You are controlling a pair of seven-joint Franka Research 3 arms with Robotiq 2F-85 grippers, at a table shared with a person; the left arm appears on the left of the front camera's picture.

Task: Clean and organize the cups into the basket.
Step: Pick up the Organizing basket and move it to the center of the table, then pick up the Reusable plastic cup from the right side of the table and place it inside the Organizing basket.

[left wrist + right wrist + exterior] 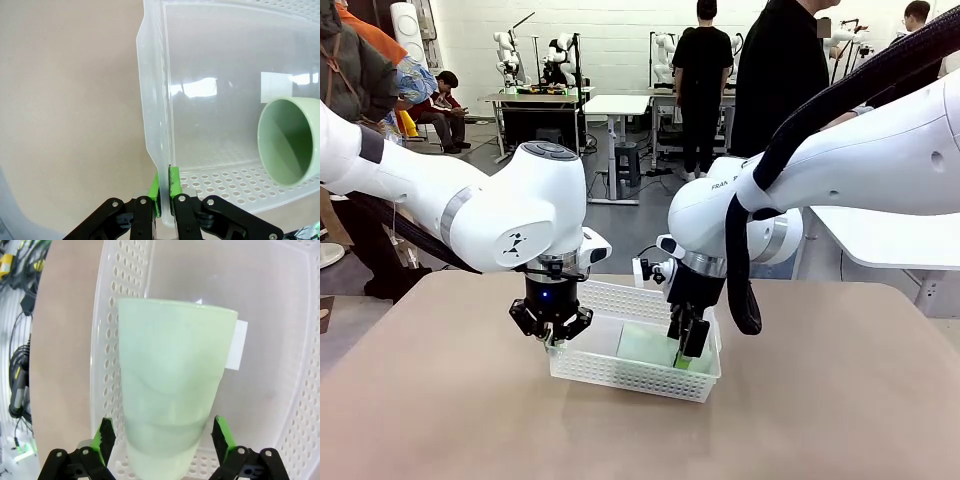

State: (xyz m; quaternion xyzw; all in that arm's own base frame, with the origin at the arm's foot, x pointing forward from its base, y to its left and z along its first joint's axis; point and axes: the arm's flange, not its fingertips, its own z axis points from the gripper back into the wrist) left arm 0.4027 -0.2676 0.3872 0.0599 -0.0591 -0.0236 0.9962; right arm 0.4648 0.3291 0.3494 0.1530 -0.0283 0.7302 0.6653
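left gripper (165,186) clamped on basket (150,100) rim | right gripper (162,435) open, astride mint cup (170,375) lying in basket

The white plastic basket (620,378) sits flat on the tan counter, roughly in the middle. It's shallow and rectangular, with little holes all over the sides, a solid rim and a smooth milky floor. Inside is the pale mint green cup (170,390) - plain, no handle, lying on its side on the basket floor toward the right end, open mouth facing the left end.
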